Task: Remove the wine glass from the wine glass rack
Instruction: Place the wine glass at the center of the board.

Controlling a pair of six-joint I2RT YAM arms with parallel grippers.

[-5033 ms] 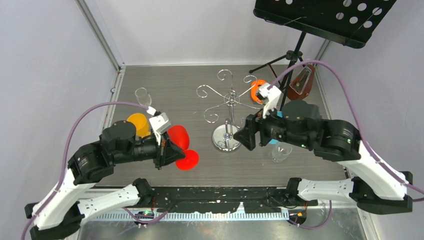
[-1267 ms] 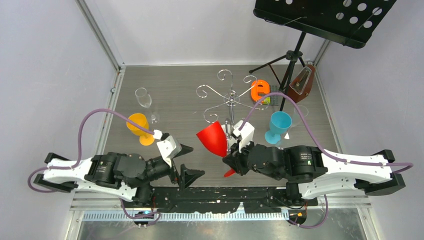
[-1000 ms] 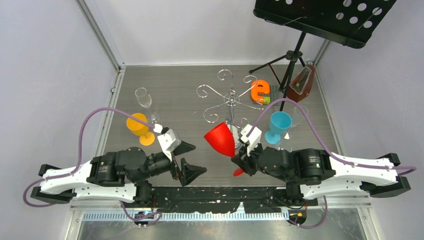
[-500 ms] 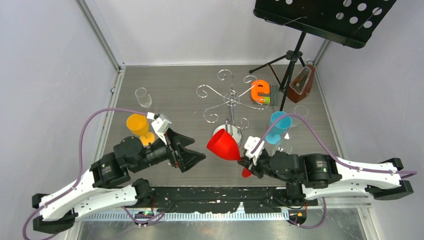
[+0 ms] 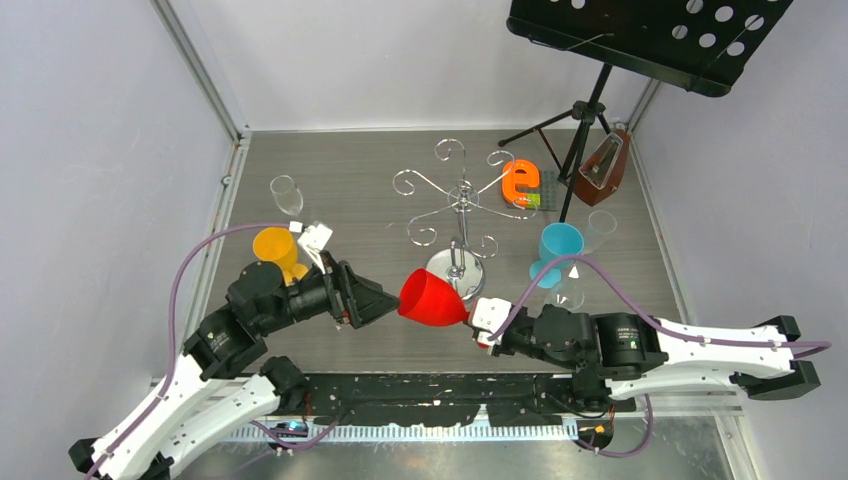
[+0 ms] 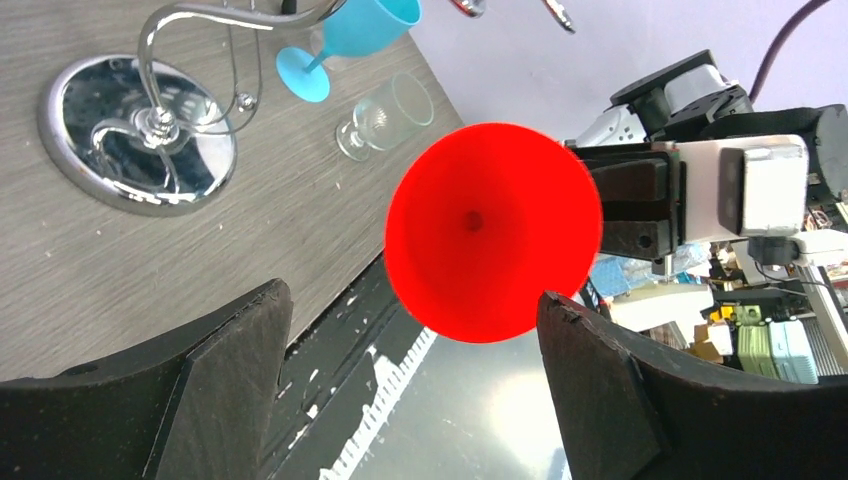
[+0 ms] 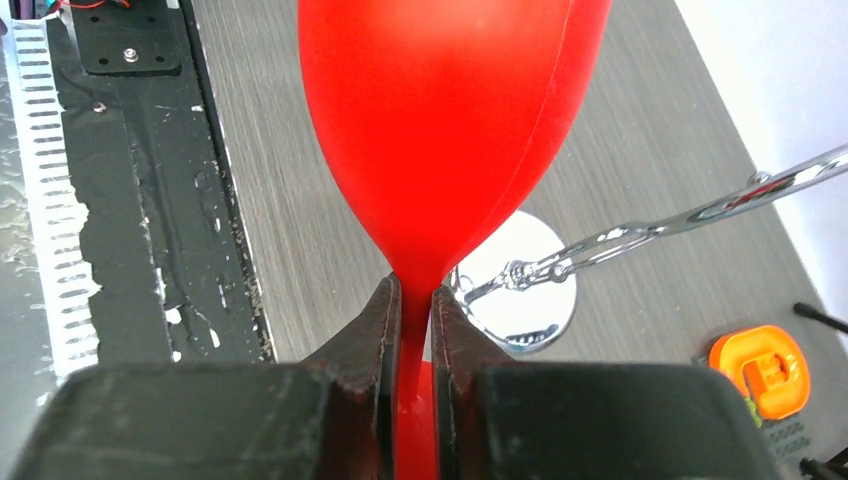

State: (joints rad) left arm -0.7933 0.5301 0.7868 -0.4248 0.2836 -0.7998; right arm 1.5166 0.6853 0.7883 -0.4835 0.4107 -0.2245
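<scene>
Red wine glass [image 5: 428, 298] stem clenched in right end effector [image 7: 410, 300]; left end effector [image 5: 385, 301] released, facing its rim

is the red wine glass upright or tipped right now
Tipped sideways: the red wine glass is clamped by its stem in the right gripper, bowl mouth facing the open left gripper.

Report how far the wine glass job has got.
Done: the red plastic wine glass is clear of the shiny chrome wire rack. In hand: the right tool grips its stem, bowl sideways, facing the open left tool. Left: probably passing it over or setting it down.
</scene>
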